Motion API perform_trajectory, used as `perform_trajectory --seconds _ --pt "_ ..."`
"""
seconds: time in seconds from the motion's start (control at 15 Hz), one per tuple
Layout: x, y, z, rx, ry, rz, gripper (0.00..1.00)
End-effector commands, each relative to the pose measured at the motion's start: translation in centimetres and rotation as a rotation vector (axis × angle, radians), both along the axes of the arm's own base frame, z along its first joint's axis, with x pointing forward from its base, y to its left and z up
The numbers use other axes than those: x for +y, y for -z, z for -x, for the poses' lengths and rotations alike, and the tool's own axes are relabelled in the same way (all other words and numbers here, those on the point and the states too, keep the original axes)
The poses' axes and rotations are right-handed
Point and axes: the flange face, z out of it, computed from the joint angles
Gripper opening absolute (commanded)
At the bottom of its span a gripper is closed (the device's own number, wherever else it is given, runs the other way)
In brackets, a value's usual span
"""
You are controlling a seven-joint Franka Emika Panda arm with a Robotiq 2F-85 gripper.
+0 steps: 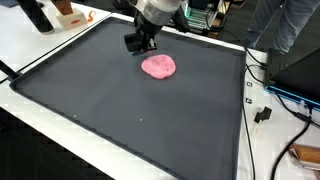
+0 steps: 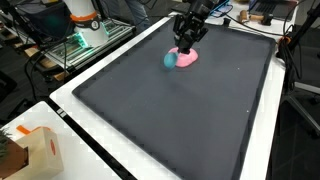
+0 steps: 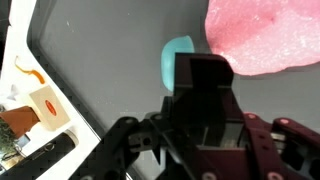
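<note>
In an exterior view the arm (image 1: 157, 10) reaches down over the far part of a dark mat (image 1: 130, 115), which covers most of the white table (image 1: 70, 128). Its jaws hang low over the mat, just beside the far edge of a flat pink blob (image 1: 158, 66). From here I cannot tell how far apart they stand.

In an exterior view from elsewhere in the room, a small teal lump (image 2: 170, 60) is held up over the mat beside the pink blob (image 2: 191, 57). The jaws have hold of the lump. A cardboard box (image 2: 35, 150) sits at the near corner of the table, well apart from them.

In the wrist view the teal lump (image 3: 176, 58) lies just ahead of the dark gripper parts, with the pink blob (image 3: 265, 35) beside it. Even this close I cannot tell how wide the jaws are, but they hold the lump.
</note>
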Motion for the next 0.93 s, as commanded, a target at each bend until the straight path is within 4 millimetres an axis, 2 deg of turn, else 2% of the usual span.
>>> perform_trajectory --seconds 0.0,0.87 --pt "0.1 0.5 -0.2 0.061 -0.01 -0.018 0.25" --pt "-0.2 2.4 0.4 0.264 -0.009 -0.01 0.25"
